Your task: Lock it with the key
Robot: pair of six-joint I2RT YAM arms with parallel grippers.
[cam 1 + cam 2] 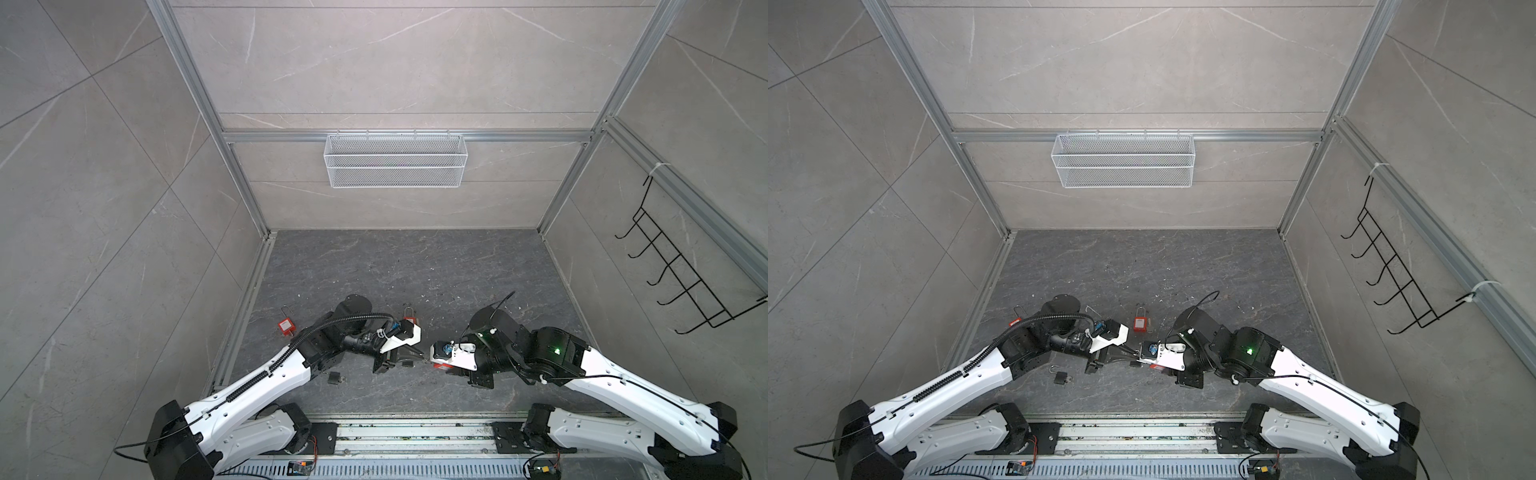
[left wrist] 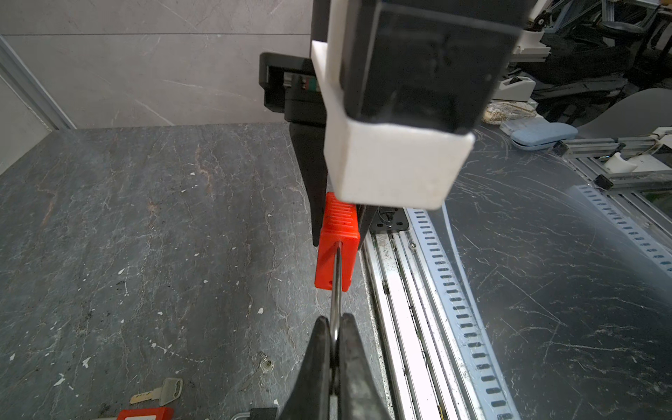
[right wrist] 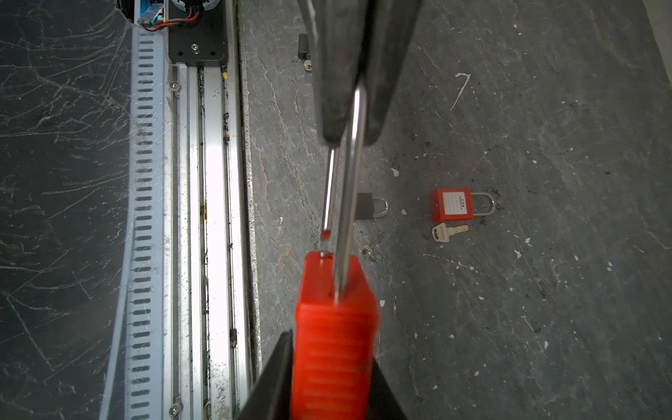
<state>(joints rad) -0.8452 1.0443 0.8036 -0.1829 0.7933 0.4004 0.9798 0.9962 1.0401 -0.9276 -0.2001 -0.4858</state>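
the padlock body [image 3: 334, 345] is ribbed red plastic with a soft sheen, and its shackle [image 3: 350, 182] is smooth, polished bright metal. the left gripper [image 2: 336, 325] has matt black fingers [image 2: 316, 363], a little scuffed. the table [image 3: 545, 309] looks like dark, matt, veined stone flecked with white.

Above the table [image 1: 395, 266] front-middle hangs a padlock [image 2: 336, 251], another padlock [image 1: 1140, 323] behind it, a third padlock [image 1: 285, 325] far left.

Held red padlock [image 1: 441, 367]: in both top views you see only a sliver under the right wrist camera [image 1: 440, 349]. Second red padlock [image 2: 145, 414]: cut by the left wrist view's edge. Black padlock [image 3: 365, 206]: partly behind the shackle [image 3: 348, 200].
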